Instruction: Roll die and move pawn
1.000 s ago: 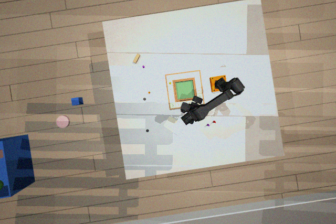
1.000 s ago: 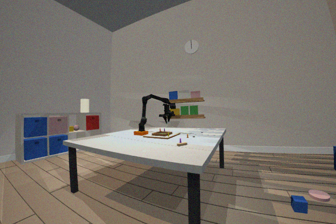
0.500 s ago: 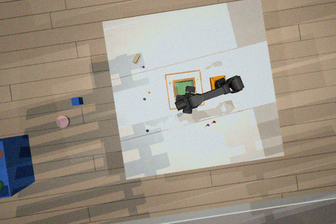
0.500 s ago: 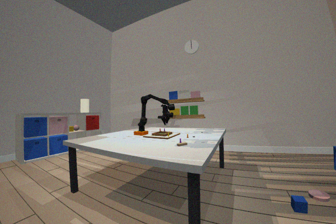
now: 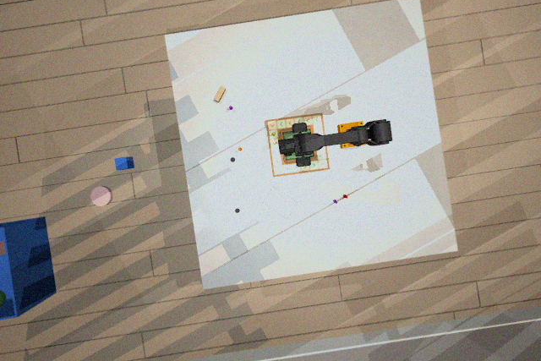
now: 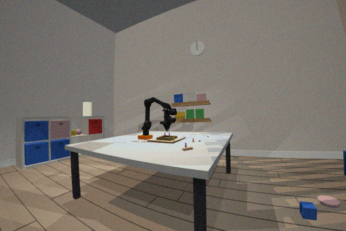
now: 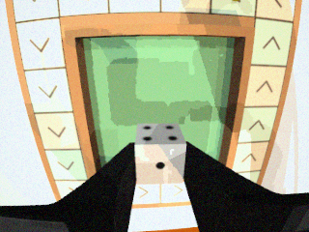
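Note:
My gripper (image 7: pixel 158 149) (image 5: pixel 289 145) (image 6: pixel 167 128) is shut on the white die (image 7: pixel 161 143) and holds it above the near edge of the green dice tray (image 7: pixel 161 77). The die's top face shows one pip. The board (image 7: pixel 269 44) (image 5: pixel 275 165) (image 6: pixel 167 140) has a ring of pale arrow squares around the tray. My arm hides the die in the overhead view.
The arm's orange base (image 5: pixel 351 134) (image 6: pixel 145 136) sits beside the board. Loose on the table (image 5: pixel 262 64): a wooden block (image 5: pixel 220 94), a purple pawn (image 5: pixel 230 107), an orange pawn (image 5: pixel 239 148), two dark discs (image 5: pixel 232 159) (image 5: pixel 237 210), and purple and red pawns (image 5: pixel 335 201) (image 5: pixel 345 195).

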`<state>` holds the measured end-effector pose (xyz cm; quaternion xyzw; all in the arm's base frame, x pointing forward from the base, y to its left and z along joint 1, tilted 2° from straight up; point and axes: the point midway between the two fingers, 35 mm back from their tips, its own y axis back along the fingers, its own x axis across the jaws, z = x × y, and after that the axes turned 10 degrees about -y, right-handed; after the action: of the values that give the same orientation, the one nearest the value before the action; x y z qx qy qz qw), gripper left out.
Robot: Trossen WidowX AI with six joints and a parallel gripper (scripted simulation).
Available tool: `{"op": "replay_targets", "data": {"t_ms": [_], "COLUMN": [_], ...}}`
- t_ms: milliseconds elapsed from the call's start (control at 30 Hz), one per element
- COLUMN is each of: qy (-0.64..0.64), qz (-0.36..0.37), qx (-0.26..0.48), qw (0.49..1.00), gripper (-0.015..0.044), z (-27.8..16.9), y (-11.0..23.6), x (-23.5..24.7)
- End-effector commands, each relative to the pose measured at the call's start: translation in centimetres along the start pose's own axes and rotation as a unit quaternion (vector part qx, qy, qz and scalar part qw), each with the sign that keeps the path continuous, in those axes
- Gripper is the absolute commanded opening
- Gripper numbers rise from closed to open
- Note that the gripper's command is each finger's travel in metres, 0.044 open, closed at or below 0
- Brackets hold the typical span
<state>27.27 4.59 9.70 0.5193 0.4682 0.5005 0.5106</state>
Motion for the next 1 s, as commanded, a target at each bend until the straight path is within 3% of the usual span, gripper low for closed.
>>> {"op": "replay_targets", "data": {"t_ms": [0,100,433,967], "qy": [0.019,0.019,0.017,0.016], "qz": [0.002,0.004,0.034,0.081], "qx": [0.004,-0.007,-0.17,-0.4], "qw": [1.0,1.0,0.985,0.913], "gripper": [0.0,0.0,0.0,0.0], "z": [-0.2,-0.2,0.4,0.8], "y": [-0.4,-0.5,-0.9,-0.8], "x": [-0.9,-0.9,-0.7,-0.7]}}
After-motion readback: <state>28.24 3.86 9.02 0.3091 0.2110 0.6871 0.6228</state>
